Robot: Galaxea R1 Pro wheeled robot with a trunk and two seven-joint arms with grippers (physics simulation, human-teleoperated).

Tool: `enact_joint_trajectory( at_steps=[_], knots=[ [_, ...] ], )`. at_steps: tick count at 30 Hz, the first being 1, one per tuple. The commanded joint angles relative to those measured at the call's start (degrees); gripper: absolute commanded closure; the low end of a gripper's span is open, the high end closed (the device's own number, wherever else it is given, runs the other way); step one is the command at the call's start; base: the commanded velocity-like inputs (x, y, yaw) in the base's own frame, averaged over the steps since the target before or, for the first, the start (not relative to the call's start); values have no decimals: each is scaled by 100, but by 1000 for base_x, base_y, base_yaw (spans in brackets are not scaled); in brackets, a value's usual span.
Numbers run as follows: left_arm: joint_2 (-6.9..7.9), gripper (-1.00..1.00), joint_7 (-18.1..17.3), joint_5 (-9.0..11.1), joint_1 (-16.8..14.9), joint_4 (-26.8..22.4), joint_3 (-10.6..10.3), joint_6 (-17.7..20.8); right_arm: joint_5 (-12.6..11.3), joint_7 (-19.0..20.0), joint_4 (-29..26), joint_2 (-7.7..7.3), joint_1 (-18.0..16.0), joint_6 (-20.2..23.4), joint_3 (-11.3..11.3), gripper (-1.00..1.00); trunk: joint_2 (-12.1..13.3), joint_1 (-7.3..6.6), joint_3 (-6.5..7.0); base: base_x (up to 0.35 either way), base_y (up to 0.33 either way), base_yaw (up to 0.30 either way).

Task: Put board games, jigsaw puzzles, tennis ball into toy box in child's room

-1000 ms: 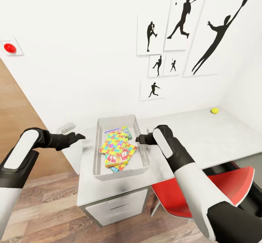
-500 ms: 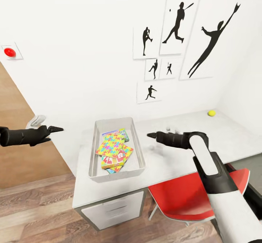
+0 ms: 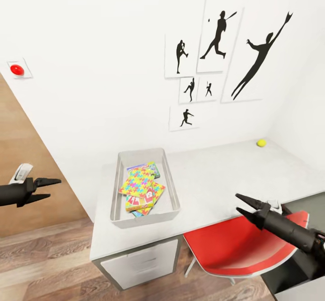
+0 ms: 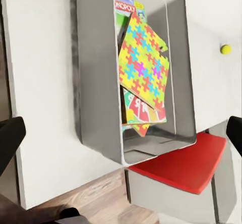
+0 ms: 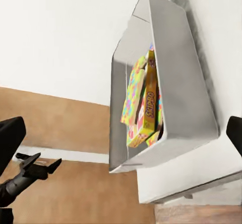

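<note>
Nearest me, the right gripper (image 3: 241,203) hangs open and empty above the red chair seat (image 3: 234,247) at the near edge of the pale grey table (image 3: 216,183); the left gripper (image 3: 47,189), also open and empty, sits well off the table's left side. Between them the grey rectangular toy box (image 3: 118,188) holds the multicoloured jigsaw puzzles (image 3: 137,181) stacked over board games (image 4: 126,6). Far right, the small yellow tennis ball (image 3: 261,143) lies alone on the table. Fetching it looks the step in hand, calling for a long right-arm reach.

On my screen I see my left gripper (image 3: 48,189) and right gripper (image 3: 241,204) each as two slim, pointed matte black fingers on a round black wrist with a small light-grey part beside it.
</note>
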Motion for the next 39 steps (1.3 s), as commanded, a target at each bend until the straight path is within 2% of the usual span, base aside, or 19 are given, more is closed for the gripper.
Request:
enact_joint_trajectory(
  at_steps=[1, 3, 6, 7, 10, 11, 14, 15, 17, 24, 31, 39],
  knots=[
    [14, -100, -97, 10, 30, 76, -18, 10, 52, 260, 0, -3, 158, 25, -135, -100, -10, 4, -2, 0, 0, 0],
    [32, -100, -288, 15, 137, 272, -18, 10, 136, 712, 1, -4, 561, 25, -412, -100, 30, -18, 26, 0, 0, 0],
    [42, -100, -475, 17, 249, 497, -18, 10, 315, 1009, 1, 15, 863, 25, -592, -100, 151, -84, 88, 0, 0, 0],
    [44, -100, -544, 16, 293, 566, -18, 10, 483, 1138, 1, 29, 1002, 25, -663, -100, 191, -106, 107, 0, 0, 0],
    [45, -100, -891, 1, 508, 740, -18, 10, 779, 1252, 0, 46, 1125, 4, -726, -100, 191, -106, 110, 0, 0, 0],
    [44, -100, -1097, -9, 630, 802, -18, 10, 969, 1298, -6, 52, 1172, -84, -744, -100, 191, -106, 110, 0, 0, 0],
    [42, -100, -1420, -24, 810, 873, -18, 10, 1194, 1361, 7, 56, 1212, -291, -751, -100, 191, -106, 111, 0, 0, 0],
    [41, -100, -1703, -49, 939, 936, -16, 10, 1345, 1451, 11, 56, 1236, -482, -749, -100, 191, -106, 111, 0, 0, 0],
    [52, -100, -1918, -82, 1015, 974, -13, 10, 1433, 1573, 19, 55, 1249, -595, -748, -100, 191, -106, 111, 0, 0, 0],
    [13, -100, -2156, -161, 1083, 1027, -16, 10, 1521, 1780, 35, 30, 1267, -705, -767, -100, 191, -106, 112, 0, 0, 0],
    [-7, -100, -2188, -309, 1093, 1035, -16, 10, 1533, 1810, 37, 40, 1265, -725, -766, -100, 191, -106, 128, 0, 0, -64],
    [-10, -100, -2194, -358, 1094, 1036, -12, 10, 1535, 1822, 37, 45, 1241, -731, -774, -100, 191, -106, 167, 0, 0, -155]
  ],
)
